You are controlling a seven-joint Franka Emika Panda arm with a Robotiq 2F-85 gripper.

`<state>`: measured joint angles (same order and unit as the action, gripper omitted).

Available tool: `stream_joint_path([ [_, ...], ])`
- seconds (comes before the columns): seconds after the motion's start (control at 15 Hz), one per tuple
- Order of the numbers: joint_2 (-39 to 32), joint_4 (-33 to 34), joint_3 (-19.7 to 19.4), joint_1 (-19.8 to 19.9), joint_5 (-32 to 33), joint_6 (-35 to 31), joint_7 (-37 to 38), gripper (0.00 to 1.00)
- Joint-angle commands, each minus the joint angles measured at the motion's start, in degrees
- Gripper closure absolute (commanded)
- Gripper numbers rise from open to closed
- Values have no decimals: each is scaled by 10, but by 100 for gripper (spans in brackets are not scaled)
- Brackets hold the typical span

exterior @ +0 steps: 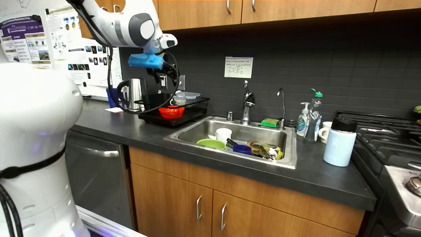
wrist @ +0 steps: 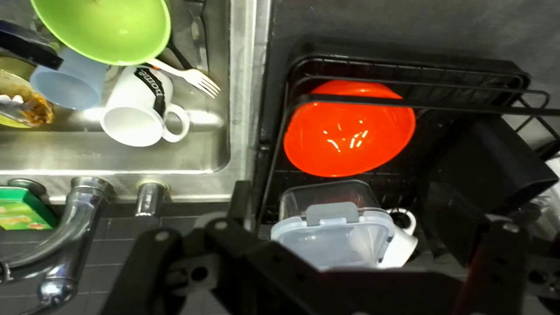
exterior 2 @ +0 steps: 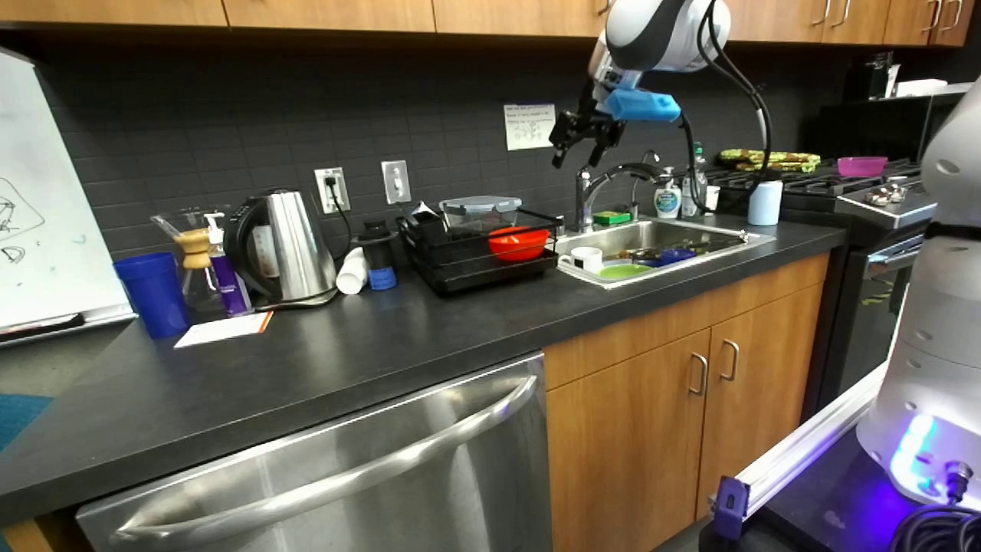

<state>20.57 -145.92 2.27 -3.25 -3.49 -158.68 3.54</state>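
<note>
- One claw (exterior 2: 578, 153), jaws standing apart
- One smooth, glossy, round red bowl (wrist: 350, 135)
- One clear, boxy, lidded container (wrist: 330, 234)
- One black wire rack (exterior 2: 460, 280) holding both

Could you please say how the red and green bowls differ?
The red bowl is orange-red, the green bowl lime. The red bowl sits in the dish rack, the green bowl in the sink. In the wrist view, a rack bar crosses the red bowl; the picture edge crops the green bowl. Both look shiny; the gripper holds neither.
</note>
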Motion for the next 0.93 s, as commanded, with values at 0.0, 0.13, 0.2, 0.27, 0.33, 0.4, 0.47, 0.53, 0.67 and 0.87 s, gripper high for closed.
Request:
stream_joint_path([
  [0.0,16,-13,23,-18,0,-21,6,0],
  [0.13,18,-6,52,-11,41,30,7,0],
  [0.2,22,-6,64,-11,58,43,7,0],
  [0.27,28,-6,67,-24,62,61,-8,0],
  [0.33,33,-4,73,-32,69,81,-17,0],
  [0.4,39,-2,81,-36,79,98,-19,0],
  [0.47,46,-2,83,-44,83,111,-27,0],
  [0.53,52,1,91,-46,95,124,-26,0],
  [0.67,58,12,109,-41,121,152,-8,0],
  [0.87,38,51,122,-36,126,192,25,0],
])
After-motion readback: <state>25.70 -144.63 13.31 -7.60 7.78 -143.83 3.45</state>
